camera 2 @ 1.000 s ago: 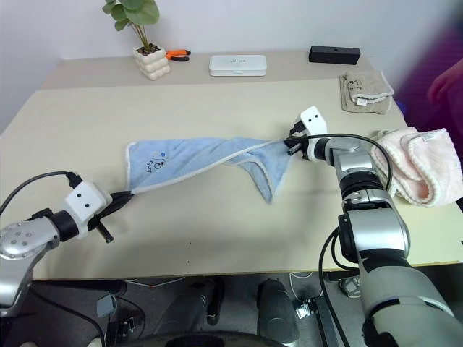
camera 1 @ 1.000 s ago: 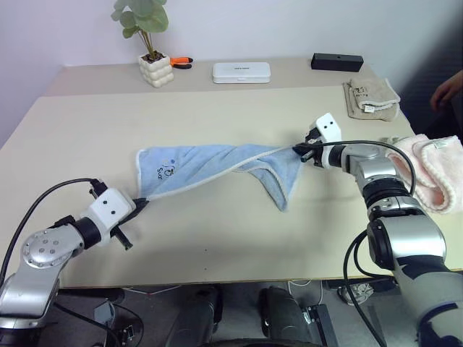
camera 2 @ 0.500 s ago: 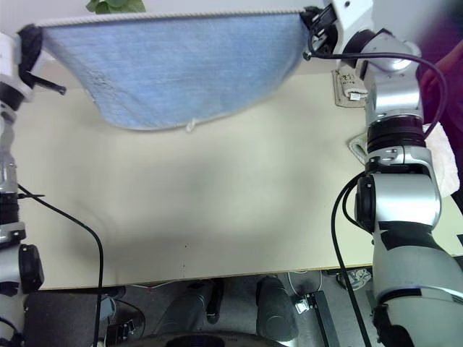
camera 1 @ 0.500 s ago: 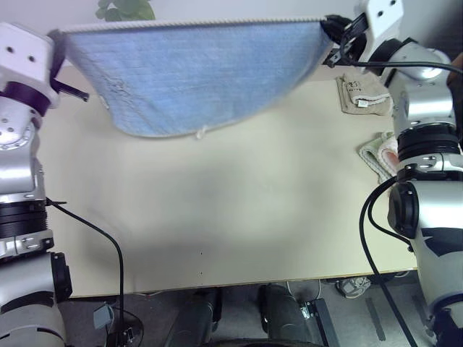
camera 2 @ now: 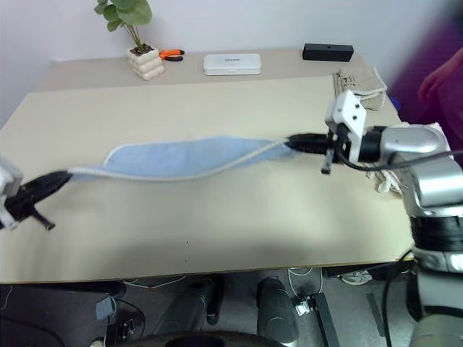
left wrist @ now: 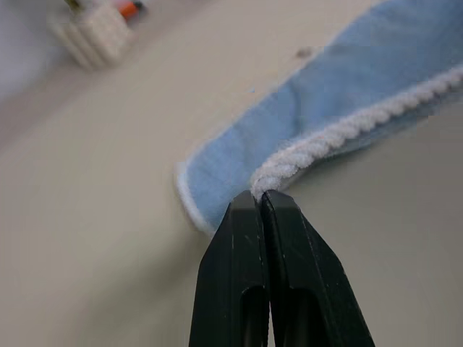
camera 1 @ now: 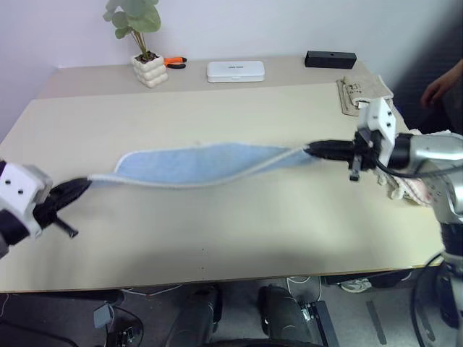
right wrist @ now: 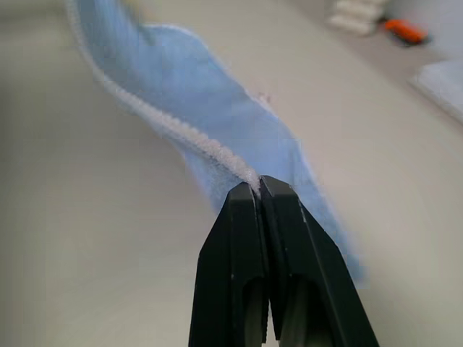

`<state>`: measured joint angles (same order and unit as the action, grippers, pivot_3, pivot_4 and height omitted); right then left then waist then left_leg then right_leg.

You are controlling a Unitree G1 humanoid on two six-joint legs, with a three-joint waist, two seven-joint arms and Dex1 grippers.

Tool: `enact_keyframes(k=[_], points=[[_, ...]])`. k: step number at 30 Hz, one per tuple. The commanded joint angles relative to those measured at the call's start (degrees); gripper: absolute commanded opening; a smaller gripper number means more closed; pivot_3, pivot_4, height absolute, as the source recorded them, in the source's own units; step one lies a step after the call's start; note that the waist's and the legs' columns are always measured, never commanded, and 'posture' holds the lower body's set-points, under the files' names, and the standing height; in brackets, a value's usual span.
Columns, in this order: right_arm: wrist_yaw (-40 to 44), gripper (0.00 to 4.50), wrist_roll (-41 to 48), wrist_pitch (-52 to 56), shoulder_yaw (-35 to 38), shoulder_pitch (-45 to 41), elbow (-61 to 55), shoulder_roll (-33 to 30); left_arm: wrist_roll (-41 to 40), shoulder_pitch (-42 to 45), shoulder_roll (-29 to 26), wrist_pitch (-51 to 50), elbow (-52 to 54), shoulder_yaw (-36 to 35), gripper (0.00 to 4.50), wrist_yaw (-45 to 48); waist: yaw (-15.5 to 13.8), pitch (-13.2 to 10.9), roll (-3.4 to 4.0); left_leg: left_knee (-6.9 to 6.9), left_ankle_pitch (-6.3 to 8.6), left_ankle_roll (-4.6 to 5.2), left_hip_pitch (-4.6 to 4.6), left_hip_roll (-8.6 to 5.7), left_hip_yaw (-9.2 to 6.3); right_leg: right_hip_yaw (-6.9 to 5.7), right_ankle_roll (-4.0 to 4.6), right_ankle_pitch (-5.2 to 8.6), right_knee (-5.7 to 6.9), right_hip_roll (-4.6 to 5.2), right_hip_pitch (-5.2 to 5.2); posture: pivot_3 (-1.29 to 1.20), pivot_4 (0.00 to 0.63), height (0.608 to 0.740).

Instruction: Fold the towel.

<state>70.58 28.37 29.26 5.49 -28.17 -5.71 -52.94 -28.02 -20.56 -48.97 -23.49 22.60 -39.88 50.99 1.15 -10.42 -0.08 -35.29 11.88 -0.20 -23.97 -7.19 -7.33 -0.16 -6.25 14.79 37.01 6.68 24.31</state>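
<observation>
Lowered from overhead, the towel (camera 1: pixel 195 163) stretches between left hand (camera 1: pixel 81 187) and right hand (camera 1: pixel 309 150), both pinching its hem.

The near half of the table (camera 1: pixel 217 246) lies bare; the towel (camera 1: pixel 195 160) spans mid-table, apparently sagging onto it.

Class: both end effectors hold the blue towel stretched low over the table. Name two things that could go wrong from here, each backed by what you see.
1. Each end effector, left and right, pinches only the thin whitish hem of the towel; under tension a corner could slip out.
2. The towel lies as a narrow, bunched band rather than spread flat, so a fold made now would likely come out uneven or creased.
</observation>
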Motion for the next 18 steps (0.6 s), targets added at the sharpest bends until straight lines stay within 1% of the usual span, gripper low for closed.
enact_keyframes(k=[1,4,7,11,13,15,18], points=[[3.72,0.03,2.9,1.48,2.64,2.95,-3.03,-3.43,-4.39,-6.13,-1.22,-4.84,4.69,-5.92,0.0,5.69,-0.28,0.0,0.0,0.02,0.03,0.06,-0.03,0.01,0.07,0.01,0.0,0.0,-0.07,0.02,0.01,0.0,0.15,0.74],[1.47,0.03,-0.05,-0.92,0.75,0.92,0.14,-2.05,-3.38,-2.36,-1.93,-4.1,1.57,-4.76,0.0,3.65,-0.65,0.0,0.0,-0.04,0.05,0.04,-0.03,0.11,0.17,-0.02,0.03,-0.01,-0.03,0.05,0.01,0.0,0.15,0.74],[-1.12,0.03,-4.3,-4.91,-1.94,-1.59,4.47,0.46,0.18,3.39,-2.85,-1.15,-3.13,-0.37,0.0,1.9,-0.64,0.07,-0.1,-0.05,0.12,-0.09,-0.01,0.2,0.41,-0.05,0.06,-0.03,-0.04,0.11,-0.07,0.0,0.15,0.74],[-5.27,0.03,-10.69,-10.38,-5.75,-6.14,12.49,4.76,6.52,12.25,-3.52,3.95,-11.68,7.59,0.0,-0.94,-0.45,0.07,-0.12,-0.01,0.05,0.05,-0.04,0.21,0.57,0.01,0.03,-0.05,-0.15,0.1,0.0,0.0,0.15,0.74],[-7.31,0.03,-14.41,-13.57,-8.21,-8.82,18.1,7.34,10.36,18.42,-3.33,7.47,-17.96,12.91,0.0,-2.25,-0.37,0.06,-0.13,0.02,0.04,0.06,-0.04,0.2,0.63,0.01,-0.15,-0.16,-0.13,0.08,0.07,0.0,0.15,0.74],[-9.85,0.03,-17.02,-16.09,-9.59,-11.76,24.45,10.35,13.34,25.15,-2.52,10.96,-24.63,18.06,0.0,-2.83,-0.4,0.05,-0.13,0.03,0.03,0.05,-0.01,0.2,0.63,0.01,-0.19,-0.2,-0.01,0.06,0.11,0.0,0.15,0.74],[-11.67,0.03,-19.94,-19.51,-10.71,-14.7,31.75,12.89,16.42,33.45,-1.01,15.01,-33.27,23.41,0.0,-3.37,-0.4,0.05,-0.13,0.04,0.01,0.01,0.01,0.19,0.61,0.01,-0.24,-0.24,0.06,0.01,0.12,0.0,0.15,0.74]])
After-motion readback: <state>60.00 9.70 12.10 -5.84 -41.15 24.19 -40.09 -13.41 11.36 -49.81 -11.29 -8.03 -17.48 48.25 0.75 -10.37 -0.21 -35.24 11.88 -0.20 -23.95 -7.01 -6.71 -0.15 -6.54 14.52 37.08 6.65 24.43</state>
